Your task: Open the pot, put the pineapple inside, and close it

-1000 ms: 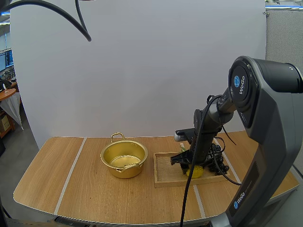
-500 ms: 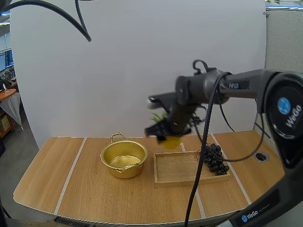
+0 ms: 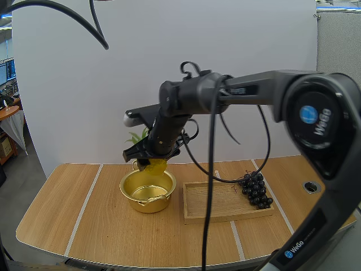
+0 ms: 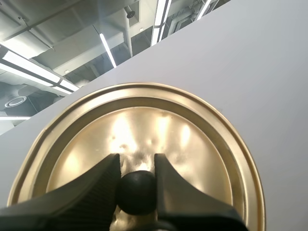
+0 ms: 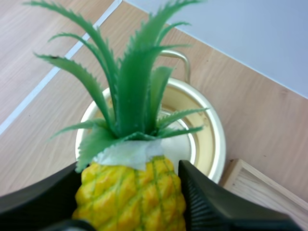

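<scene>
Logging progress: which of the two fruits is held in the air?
The pineapple, pinched in the right gripper over the open pot; the grapes lie on the wooden tray.

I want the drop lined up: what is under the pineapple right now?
The open gold pot. Its rim and part of its inside show, with nothing there; the pineapple in the right gripper hides the rest.

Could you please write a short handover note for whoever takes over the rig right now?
Left gripper: shut on the knob of the lid, lid held in the air.
Right gripper: shut on the pineapple, above the open pot.
Done: pot opened, pineapple picked up.
Left: lower the pineapple into the pot, release it, put the lid back on.
</scene>
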